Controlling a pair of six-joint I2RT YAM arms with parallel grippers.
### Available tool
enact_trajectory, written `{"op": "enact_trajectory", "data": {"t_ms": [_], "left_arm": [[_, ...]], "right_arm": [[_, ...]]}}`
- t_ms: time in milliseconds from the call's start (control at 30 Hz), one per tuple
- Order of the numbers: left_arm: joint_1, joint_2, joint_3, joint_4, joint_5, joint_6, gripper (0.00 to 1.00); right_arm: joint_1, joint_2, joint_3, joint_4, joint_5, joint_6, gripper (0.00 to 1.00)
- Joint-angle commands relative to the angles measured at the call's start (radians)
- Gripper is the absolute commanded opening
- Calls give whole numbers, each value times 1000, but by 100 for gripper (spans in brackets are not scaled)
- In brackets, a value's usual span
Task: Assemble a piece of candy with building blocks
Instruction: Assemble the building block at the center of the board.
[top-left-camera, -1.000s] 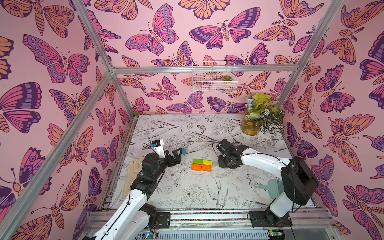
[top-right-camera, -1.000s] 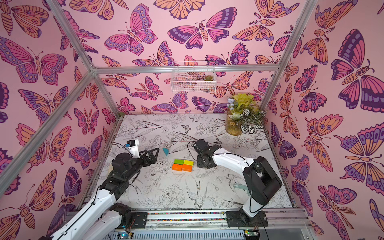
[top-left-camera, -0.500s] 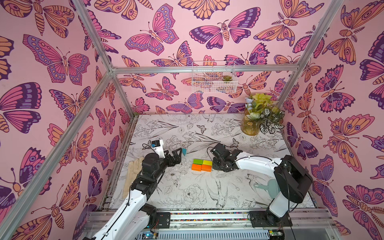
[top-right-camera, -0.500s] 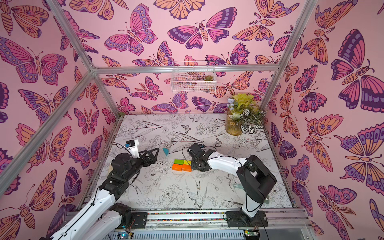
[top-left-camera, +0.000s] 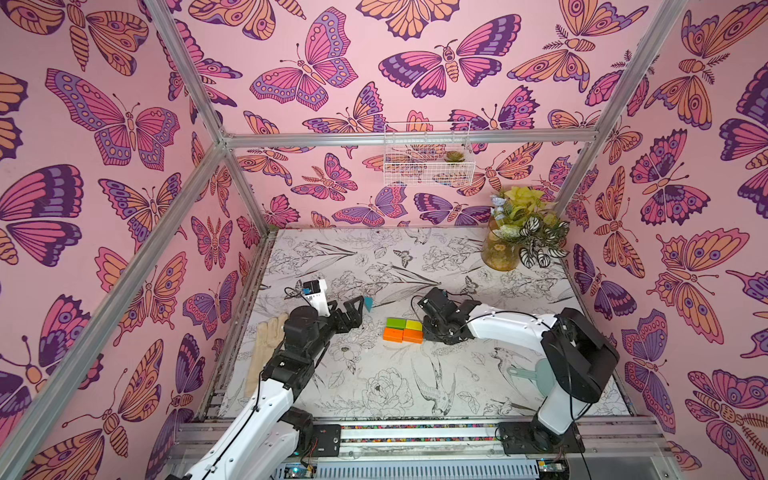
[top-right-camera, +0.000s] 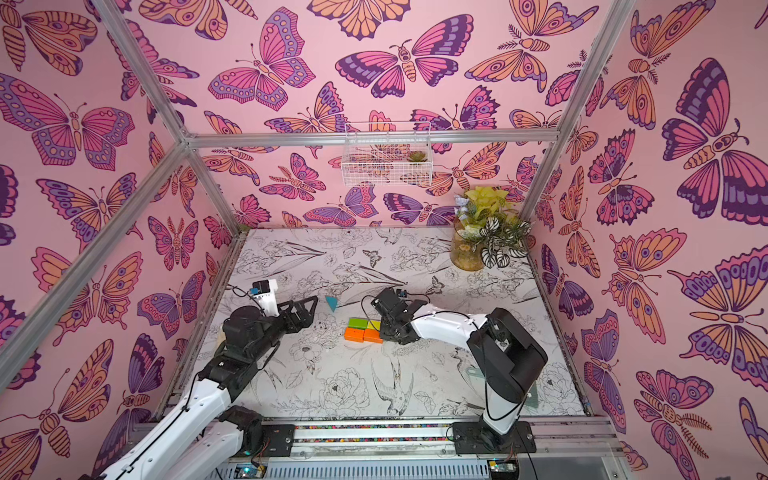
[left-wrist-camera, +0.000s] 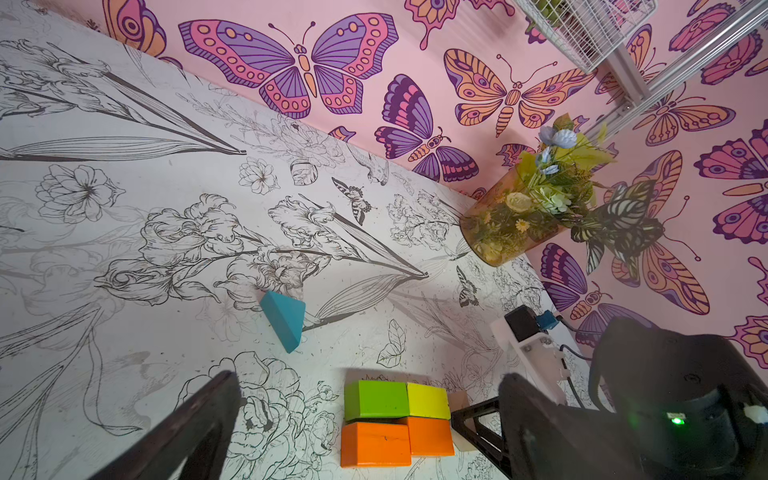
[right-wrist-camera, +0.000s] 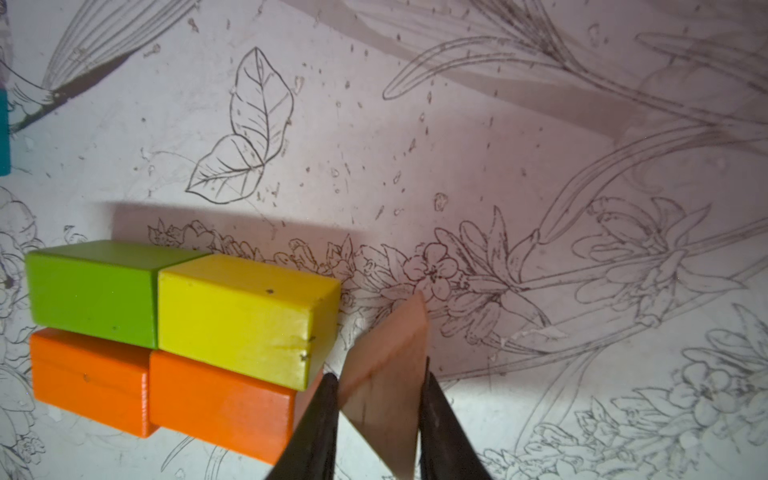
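Looking down in both top views, 4 bricks sit packed as a rectangle near the middle of the surface (top-left-camera: 374, 386): a green brick (top-left-camera: 395, 323) and a yellow brick (top-left-camera: 414, 325) behind, 2 orange bricks (top-left-camera: 402, 335) in front. A teal wedge (top-left-camera: 368, 303) lies apart from them, just beyond the left jaws, which stand wide apart and hold nothing. The right jaws sit low at the rectangle's yellow end; what they hold is hidden here.

From the left wrist, the teal wedge (left-wrist-camera: 284, 320) lies alone on the surface, clear of the green brick (left-wrist-camera: 376, 399). The left jaws frame the bricks, set wide apart. A corner of a tan wedge (left-wrist-camera: 459, 405) shows past the yellow brick (left-wrist-camera: 428, 401).

From the right wrist, the right jaws are clamped on the tan wedge (right-wrist-camera: 386, 365), 1 on each side. The wedge stands just beside the ends of the yellow brick (right-wrist-camera: 237, 316) and the nearer orange brick (right-wrist-camera: 220, 407), with a thin gap showing by the yellow brick.
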Motion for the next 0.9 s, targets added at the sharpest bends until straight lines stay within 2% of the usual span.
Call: {"op": "enact_trajectory", "data": {"t_ms": [0, 633, 867], "left_arm": [[8, 2, -2, -12, -8, 9, 100], [9, 10, -2, -17, -5, 10, 100], [10, 12, -2, -15, -2, 8, 100]], "right_arm": [[11, 25, 24, -11, -8, -3, 7], [17, 30, 42, -54, 8, -32, 7], [16, 32, 35, -37, -6, -36, 11]]}}
